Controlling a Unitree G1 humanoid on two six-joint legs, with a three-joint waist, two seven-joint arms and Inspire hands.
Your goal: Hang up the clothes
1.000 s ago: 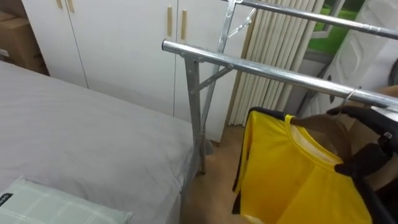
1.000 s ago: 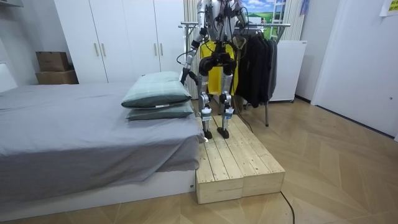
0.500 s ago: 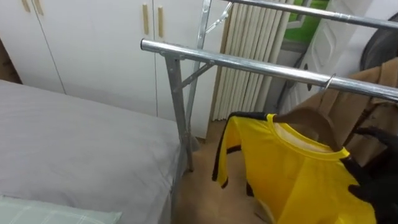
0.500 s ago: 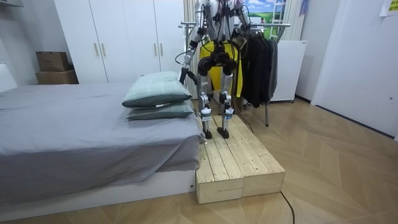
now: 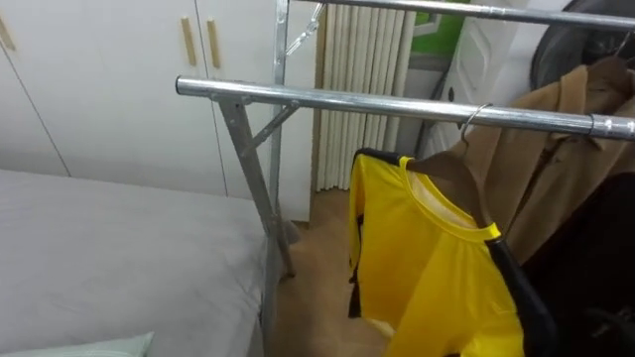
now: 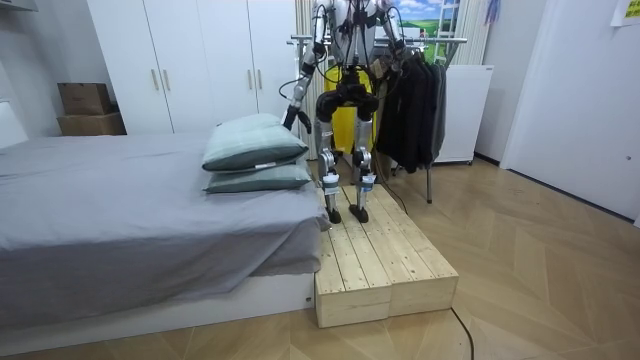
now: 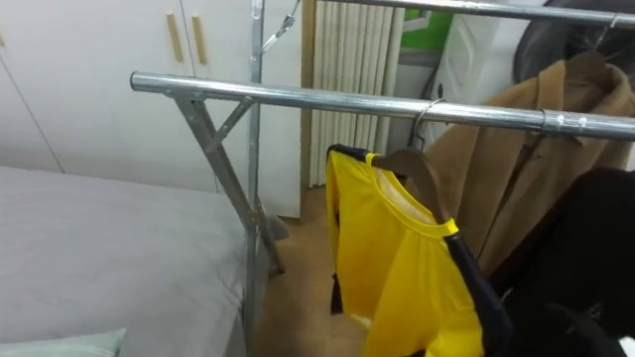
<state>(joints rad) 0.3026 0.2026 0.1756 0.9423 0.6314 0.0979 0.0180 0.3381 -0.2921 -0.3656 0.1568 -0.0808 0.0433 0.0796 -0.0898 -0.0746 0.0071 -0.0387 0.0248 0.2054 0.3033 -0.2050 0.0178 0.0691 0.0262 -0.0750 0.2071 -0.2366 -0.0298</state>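
Observation:
A yellow shirt (image 5: 437, 268) with dark trim hangs on a wooden hanger (image 5: 448, 167). The hanger's hook (image 5: 476, 109) sits over the near metal rail (image 5: 327, 96) of the clothes rack. Nothing holds the hanger. My right hand (image 5: 603, 325) is a dark shape low at the right, below the shirt's shoulder and apart from the hanger. My left hand (image 6: 291, 118) hangs low beside the bed in the room view. I stand on a wooden platform (image 6: 385, 265) between the bed and the rack, facing the rack.
A brown coat (image 5: 556, 169) hangs on the far rail, and a dark garment (image 5: 585, 258) on the near rail right of the shirt. The grey bed (image 5: 119, 248) lies at my left, with pillows (image 6: 255, 150) on it. White wardrobe doors (image 5: 119, 69) and a second rail (image 5: 446, 10) stand behind.
My right hand has let go of the hanger and dropped low. The shirt now hangs free on the rail. The whole view has swung to the right.

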